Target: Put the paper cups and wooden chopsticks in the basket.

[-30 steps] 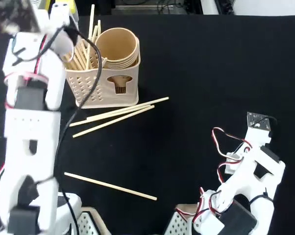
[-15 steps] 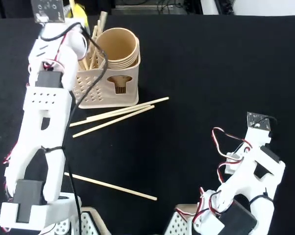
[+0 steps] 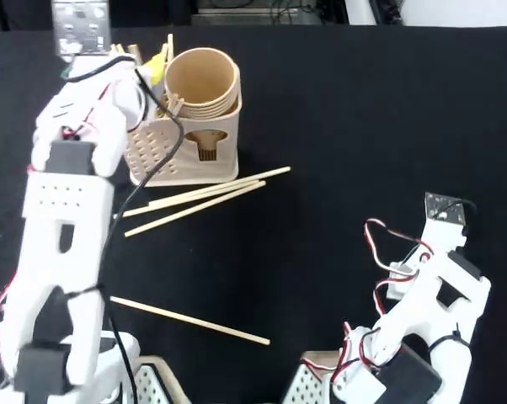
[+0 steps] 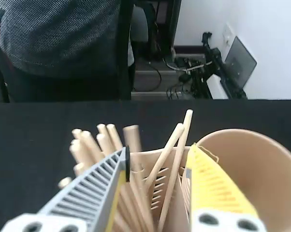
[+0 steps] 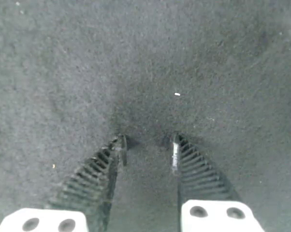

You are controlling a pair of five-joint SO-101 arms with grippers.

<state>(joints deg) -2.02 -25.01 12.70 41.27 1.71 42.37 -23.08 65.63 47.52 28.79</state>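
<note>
No legible txt, labels or nos.; basket (image 3: 190, 147) front mark unclear.

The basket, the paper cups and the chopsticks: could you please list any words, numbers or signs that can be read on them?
None can be read.
The basket has only a cut-out shape in its front wall, no lettering.
The paper cups and the loose chopsticks look plain.

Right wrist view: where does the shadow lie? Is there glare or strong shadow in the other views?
Right wrist view: a dark shadow lies on the cloth just ahead of the jaws. Left wrist view: the wall is bright; no glare on the cup. High view: no glare on the cloth; the loose chopsticks cast no clear shadow.
</note>
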